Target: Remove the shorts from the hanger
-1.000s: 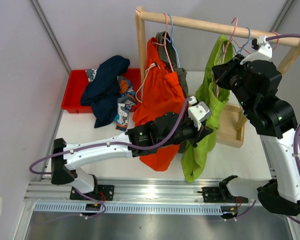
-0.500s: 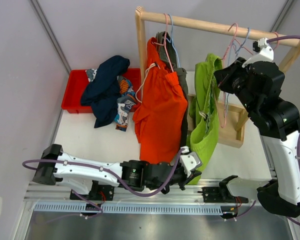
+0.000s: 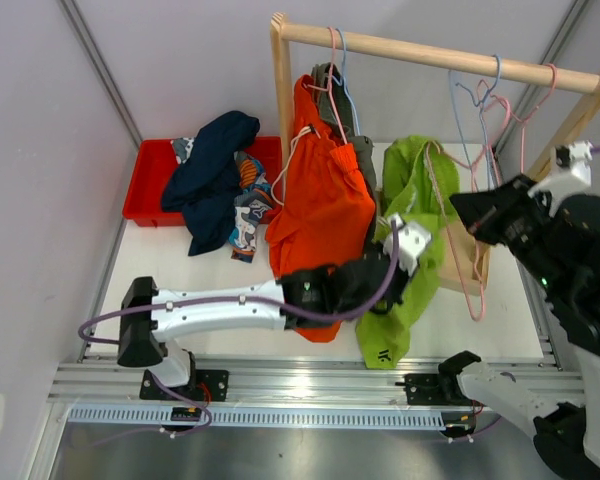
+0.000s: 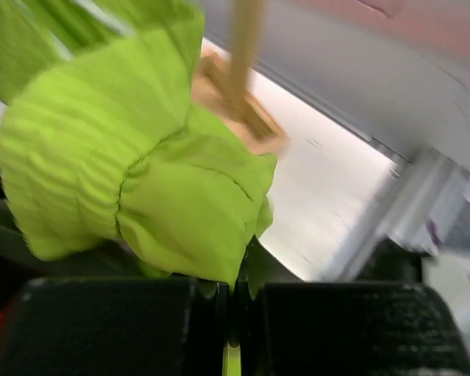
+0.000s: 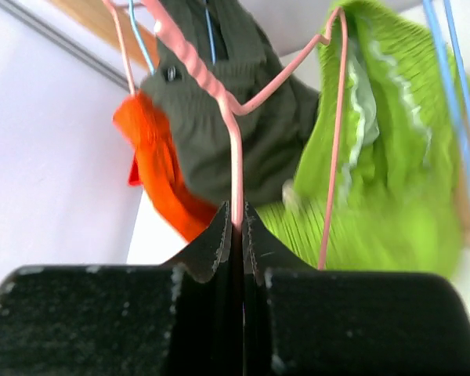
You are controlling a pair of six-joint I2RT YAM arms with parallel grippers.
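Lime green shorts (image 4: 180, 196) dropped lower, clamped in left fingers (image 4: 125, 329); right fingers (image 5: 211, 244) pinch hanger (image 5: 236, 157).

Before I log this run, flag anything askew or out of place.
The navy shorts and printed pair spill over the rim of the red bin. The lime green shorts hang bunched and askew, free of the pink hanger, pinched by the left end effector.

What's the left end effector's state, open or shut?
Shut. In the left wrist view the left end effector pinches a fold of the lime green shorts.
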